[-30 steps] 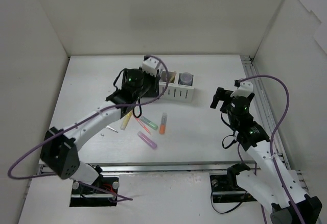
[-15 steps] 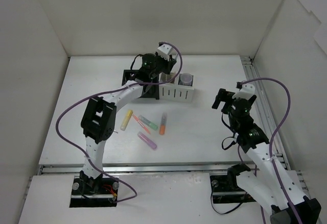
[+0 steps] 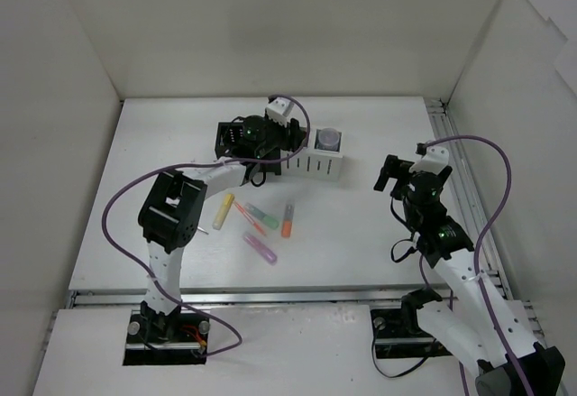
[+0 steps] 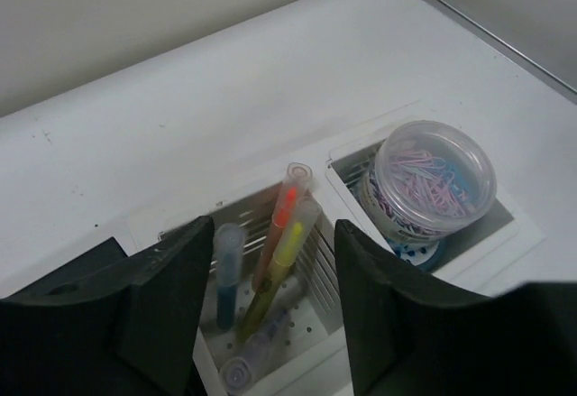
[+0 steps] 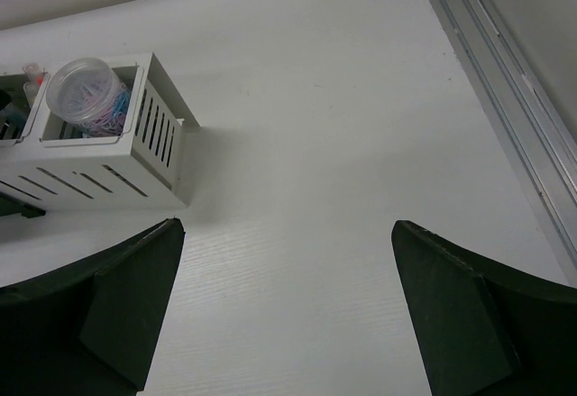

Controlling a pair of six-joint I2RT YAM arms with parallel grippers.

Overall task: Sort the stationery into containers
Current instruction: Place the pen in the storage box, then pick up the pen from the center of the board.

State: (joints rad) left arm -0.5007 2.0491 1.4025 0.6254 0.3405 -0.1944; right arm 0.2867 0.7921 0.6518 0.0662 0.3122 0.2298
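The left gripper (image 4: 270,243) hangs just over the left compartment of the white organiser (image 3: 315,167). Its two jaws are spread partway and they pinch nothing and touch nothing. Below the gap, four markers stand or lean in this compartment: one blue marker (image 4: 225,274), one orange marker (image 4: 281,220), one yellow marker (image 4: 290,244), and one pale purple marker (image 4: 242,371) lying low at the near side. The right compartment holds one clear round tub (image 4: 435,175) filled with pink, purple and blue paper clips. Under the tub there is a blue dotted patch, too blurred to read.

The white organiser has two compartments and slatted sides. It stands near the far edge of the table (image 3: 162,143), about at the middle of that edge.

Nearer to the arms, left of the table's middle, four loose markers lie flat and apart from each other: one loose yellow marker (image 3: 223,211), one green marker (image 3: 262,215), one loose orange marker (image 3: 287,218), and one pink-purple marker (image 3: 260,247). One thin red-orange pen (image 3: 253,225) lies close along the green one.

The right gripper (image 5: 287,229) is over bare table near the right edge, well apart from the organiser. Its jaws are spread wide and hold nothing.
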